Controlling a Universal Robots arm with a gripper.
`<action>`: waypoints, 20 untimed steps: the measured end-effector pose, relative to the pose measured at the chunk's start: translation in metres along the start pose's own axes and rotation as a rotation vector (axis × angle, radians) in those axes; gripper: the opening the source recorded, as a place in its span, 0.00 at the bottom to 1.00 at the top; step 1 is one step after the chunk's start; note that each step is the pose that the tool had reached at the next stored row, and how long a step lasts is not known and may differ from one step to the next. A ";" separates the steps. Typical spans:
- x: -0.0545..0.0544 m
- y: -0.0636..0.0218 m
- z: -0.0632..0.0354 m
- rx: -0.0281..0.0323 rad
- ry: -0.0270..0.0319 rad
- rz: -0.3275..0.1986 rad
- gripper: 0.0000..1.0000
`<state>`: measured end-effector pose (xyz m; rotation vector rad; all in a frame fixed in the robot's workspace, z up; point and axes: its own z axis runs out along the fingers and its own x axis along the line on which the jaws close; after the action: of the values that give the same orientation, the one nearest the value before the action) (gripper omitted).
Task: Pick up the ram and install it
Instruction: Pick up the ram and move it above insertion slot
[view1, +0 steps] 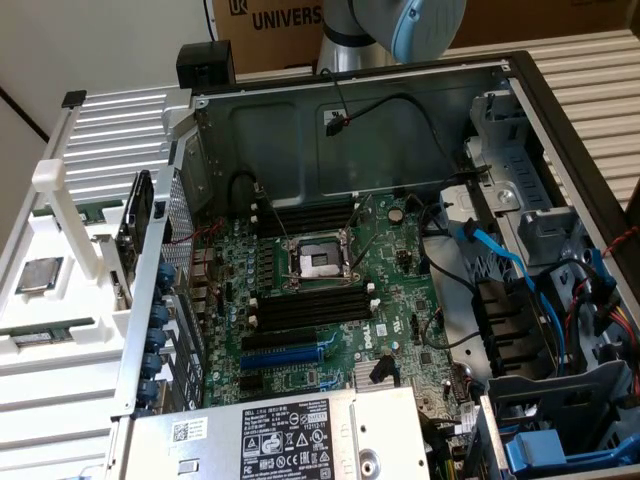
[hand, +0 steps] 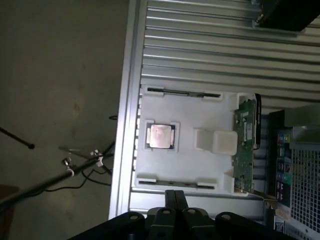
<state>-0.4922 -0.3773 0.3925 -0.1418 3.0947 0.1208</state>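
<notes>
While in their tray, two rams (hand: 244, 145).

A cardboard box (view1: 285, 25) behind the open computer case carries dark printed letters reading "UNIVERS" — the rest is cut off by the arm — with a small "UR" logo at the box's upper corner. The black-and-white label (view1: 285, 440) on the silver power supply (view1: 270, 435) shows the word "DELL" near its top edge; its fine print and the barcode sticker (view1: 188, 431) beside it cannot be read.
</notes>
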 end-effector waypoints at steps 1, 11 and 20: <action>0.000 0.0000 0.0000 -0.0001 0.0014 -0.017 0.12; 0.000 0.0000 0.0000 -0.0089 0.0222 -0.291 0.12; 0.000 0.0000 0.0001 -0.0178 0.0369 -0.489 0.12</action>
<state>-0.4922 -0.3773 0.3924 -0.8953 2.9861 0.1271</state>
